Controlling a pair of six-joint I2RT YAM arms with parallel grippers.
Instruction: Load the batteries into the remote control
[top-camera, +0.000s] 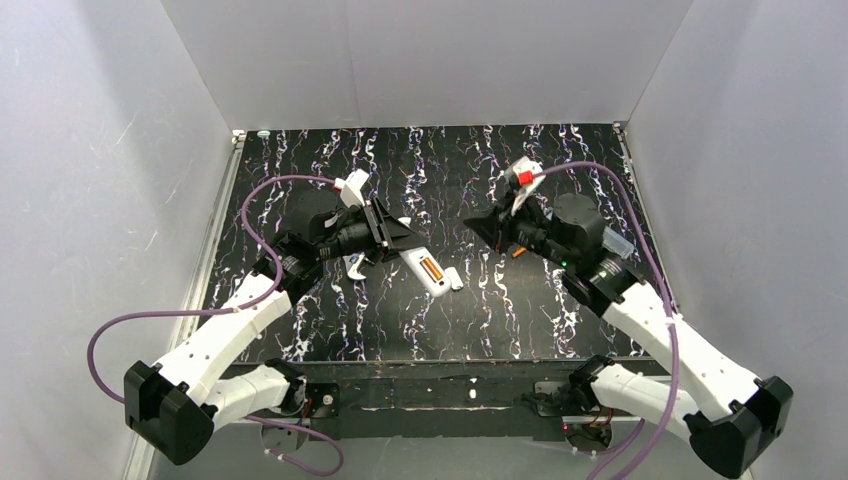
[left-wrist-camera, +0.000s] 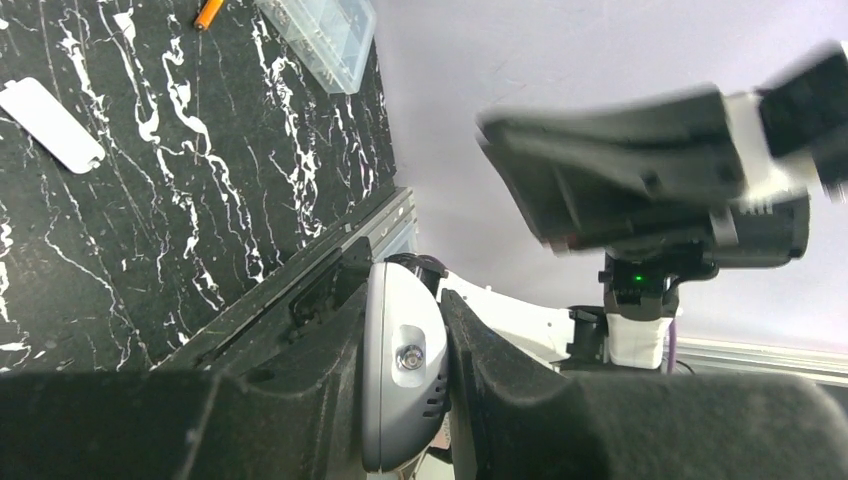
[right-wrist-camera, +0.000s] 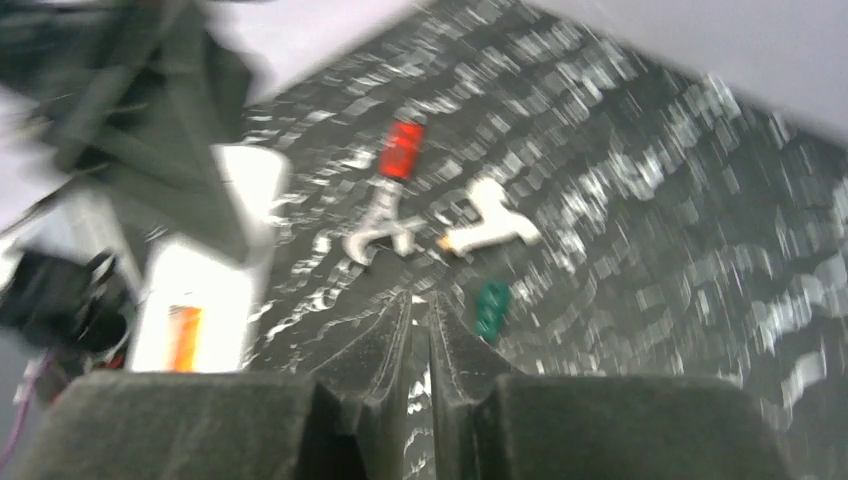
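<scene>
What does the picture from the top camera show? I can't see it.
The left fingers clamp a white remote control with one orange battery in its back. The right fingers hover nearby, over a black marbled table.

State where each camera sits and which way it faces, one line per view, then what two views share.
Top external: above and behind the bases, looking down on the table; both arms show.
Left wrist: on the left gripper, facing across toward the right gripper; its fingers clamp the remote control.
Right wrist: low over the table, facing the remote control; its own closed fingers show, blurred.
Shared: top and right wrist both show the battery in the remote control's recess.
</scene>
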